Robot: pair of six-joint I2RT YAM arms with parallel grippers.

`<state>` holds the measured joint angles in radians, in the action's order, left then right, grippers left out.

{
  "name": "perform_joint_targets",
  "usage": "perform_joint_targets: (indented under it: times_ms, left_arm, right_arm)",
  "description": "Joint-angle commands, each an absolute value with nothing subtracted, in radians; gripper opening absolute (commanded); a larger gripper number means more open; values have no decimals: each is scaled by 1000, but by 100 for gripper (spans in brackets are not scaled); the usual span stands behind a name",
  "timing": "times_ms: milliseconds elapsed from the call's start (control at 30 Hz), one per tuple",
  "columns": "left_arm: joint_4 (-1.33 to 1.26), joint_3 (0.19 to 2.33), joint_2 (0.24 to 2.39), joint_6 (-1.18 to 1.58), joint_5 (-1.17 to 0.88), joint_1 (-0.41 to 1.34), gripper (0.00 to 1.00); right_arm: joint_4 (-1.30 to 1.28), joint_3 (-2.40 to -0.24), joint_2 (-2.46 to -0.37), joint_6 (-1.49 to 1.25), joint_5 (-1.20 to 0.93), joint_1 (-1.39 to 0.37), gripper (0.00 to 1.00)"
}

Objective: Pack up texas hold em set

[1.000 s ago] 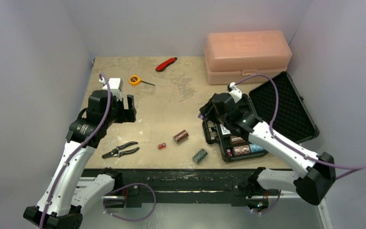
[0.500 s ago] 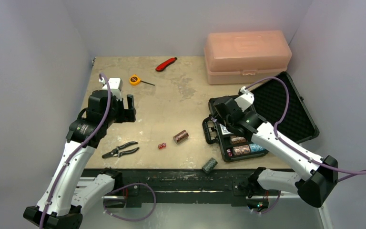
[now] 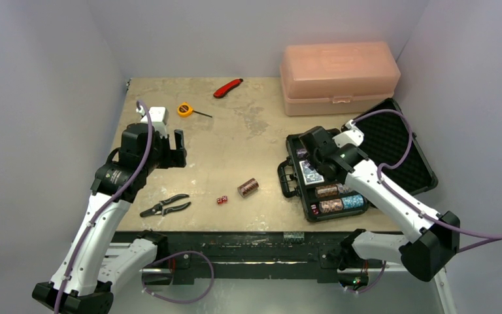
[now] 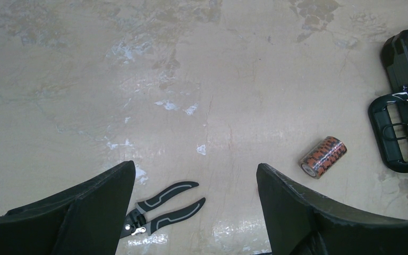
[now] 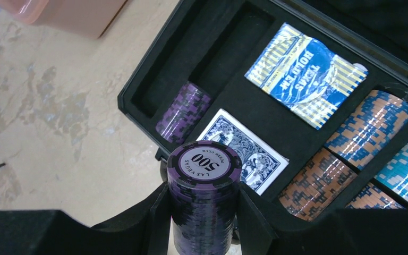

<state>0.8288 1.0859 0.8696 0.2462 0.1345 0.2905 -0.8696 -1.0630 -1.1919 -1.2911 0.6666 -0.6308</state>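
The black case (image 3: pixel 299 145) lies open at the right, its foam lid (image 3: pixel 392 147) laid back. In the right wrist view its tray (image 5: pixel 234 58) holds blue card decks (image 5: pixel 305 66), a purple chip roll (image 5: pixel 183 112) and orange rolls (image 5: pixel 369 127). My right gripper (image 5: pixel 204 212) is shut on another purple chip roll (image 5: pixel 204 175), held upright above the tray's left end; from above the gripper (image 3: pixel 310 157) is over the case. An orange-black chip roll (image 3: pixel 248 188) and red dice (image 3: pixel 221 200) lie on the table. My left gripper (image 3: pixel 176 149) hangs open and empty above the table, also in its wrist view (image 4: pixel 195 167).
A pink plastic box (image 3: pixel 340 77) stands behind the case. Pliers (image 3: pixel 165 205) lie near the front left, also in the left wrist view (image 4: pixel 162 207). A yellow tape measure (image 3: pixel 184 109) and a red knife (image 3: pixel 227 87) lie at the back.
My right arm has swung right and back over the case with the purple roll. A dark greenish chip roll rolled to the table's near edge and is now just past it. The left arm is still.
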Motion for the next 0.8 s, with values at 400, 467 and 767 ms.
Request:
perform_joint_targets:
  times_ms: [400, 467, 767]
  left_arm:
    - [805, 1089, 864, 248, 140, 295, 84]
    - [805, 1088, 864, 248, 141, 295, 84]
    - [805, 1087, 866, 248, 148, 294, 84]
  right_arm:
    - [-901, -1178, -1266, -1386, 687, -453, 0]
    - [-883, -1178, -1272, -1373, 671, -419, 0]
    - [-781, -1188, -1322, -1314, 601, -306, 0]
